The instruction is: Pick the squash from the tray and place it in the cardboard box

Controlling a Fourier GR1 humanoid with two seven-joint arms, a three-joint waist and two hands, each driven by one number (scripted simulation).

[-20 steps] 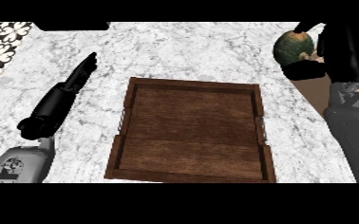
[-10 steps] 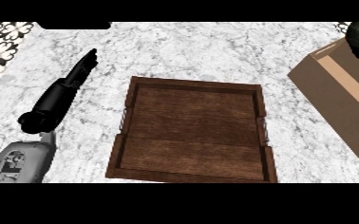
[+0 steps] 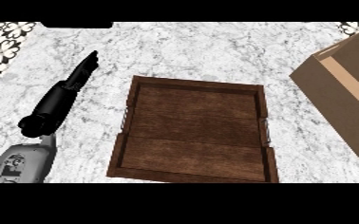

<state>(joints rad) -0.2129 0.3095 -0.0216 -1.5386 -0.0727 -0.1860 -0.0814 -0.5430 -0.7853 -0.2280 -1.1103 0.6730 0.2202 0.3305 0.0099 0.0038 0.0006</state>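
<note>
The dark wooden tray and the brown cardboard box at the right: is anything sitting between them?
No. In the head view, only bare white marble counter lies between the dark wooden tray and the brown cardboard box.

The tray [image 3: 193,130] lies flat on the worktop [image 3: 203,47], near the middle of the view and close to its lower edge. The cardboard box [image 3: 335,92] stands on the worktop to the right of the tray, apart from it, and runs out of the view's right edge. The left hand [image 3: 70,85] lies to the left of the tray, fingers straight, pointing away toward the far side of the worktop.
</note>
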